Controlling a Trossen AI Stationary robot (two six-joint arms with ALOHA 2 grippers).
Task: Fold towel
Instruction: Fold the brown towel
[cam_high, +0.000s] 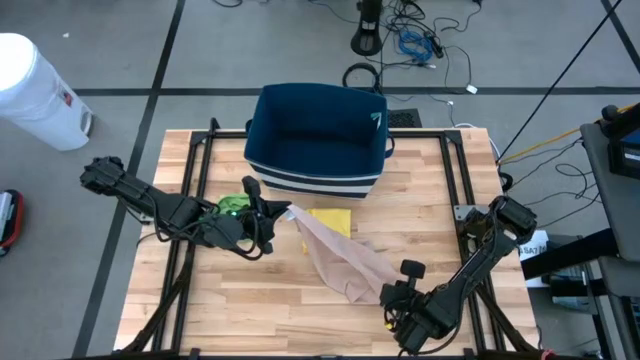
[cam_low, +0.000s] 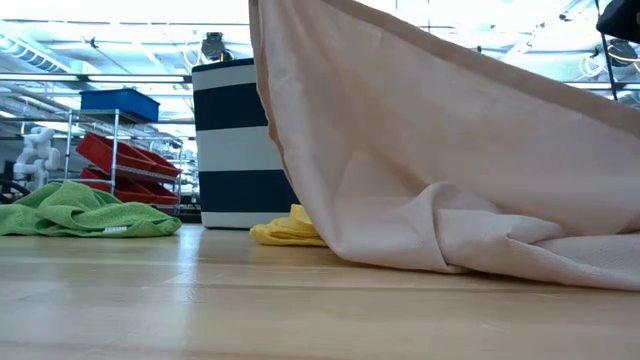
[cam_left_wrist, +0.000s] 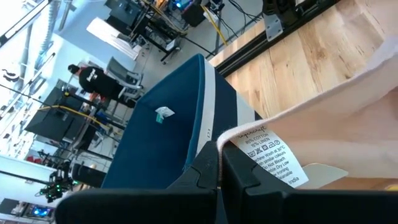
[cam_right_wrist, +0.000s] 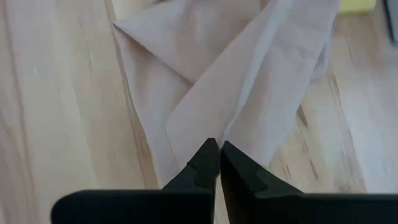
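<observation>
High view shows the beige towel (cam_high: 338, 258) stretched across the middle of the wooden table (cam_high: 240, 310), running from a raised corner on the left down to a crumpled end on the right near side. The left gripper (cam_high: 272, 213) has its jaws shut on that raised corner, right by the white care label (cam_left_wrist: 273, 158), as the left wrist view makes plain. From table height the cloth hangs like a slanting sheet, its lower folds bunched on the wood.

The right gripper (cam_high: 392, 298) sits at the towel's near right end. Its jaws are closed, tips pressed together just over a fold edge of the cloth (cam_right_wrist: 249, 74); whether any fabric is pinched between them I cannot tell from the right wrist view.

A yellow cloth (cam_high: 332, 220) lies flat on the table just beyond the towel, partly under it. A green cloth (cam_high: 235, 203) lies to the left, beside the left arm. Behind them, at the far side of the table, stands a dark blue bin (cam_high: 316, 140) with white stripes around its base.

Off the table, a white container (cam_high: 35, 92) stands on the floor to the far left, and cables trail across the floor beyond the bin. A person in dark clothing (cam_left_wrist: 96, 79) is seated in the background of the left wrist view.
</observation>
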